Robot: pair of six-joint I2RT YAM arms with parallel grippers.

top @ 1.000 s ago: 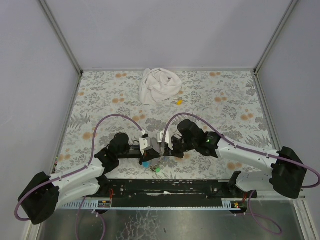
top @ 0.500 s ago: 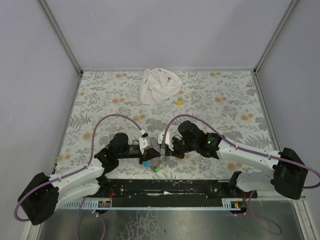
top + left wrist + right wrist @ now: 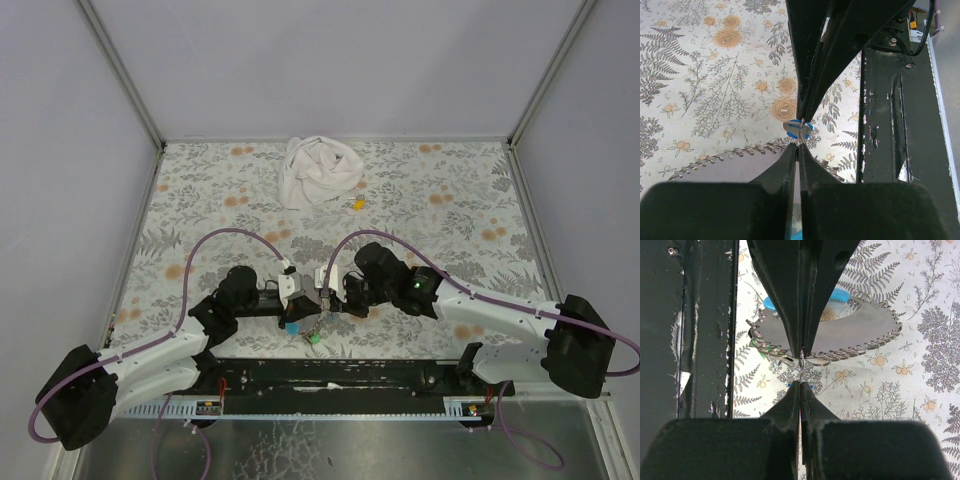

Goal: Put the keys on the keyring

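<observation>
From overhead, the keyring [image 3: 321,303] is small but visible just below where the arms meet. Up close, black fingers [image 3: 782,290] hold the thin metal ends of a chain.

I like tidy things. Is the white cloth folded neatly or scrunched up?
Scrunched up: the white cloth sits in a lumpy, wrinkled heap, not flat or neatly folded.

Place: robotics lab, enclosed test cell.
Evidence:
- 3 plain pale walls [image 3: 330,60], joined by metal corner posts [image 3: 120,70].
- Tabletop [image 3: 450,200] under a floral-print cover.
- Left arm [image 3: 150,362] and right arm [image 3: 500,312], bolted to a black rail [image 3: 330,372] at the near edge.
- Purple cables [image 3: 205,243] looped along both arms.
- Bare metal sheet [image 3: 330,450] in front of the rail.
</observation>
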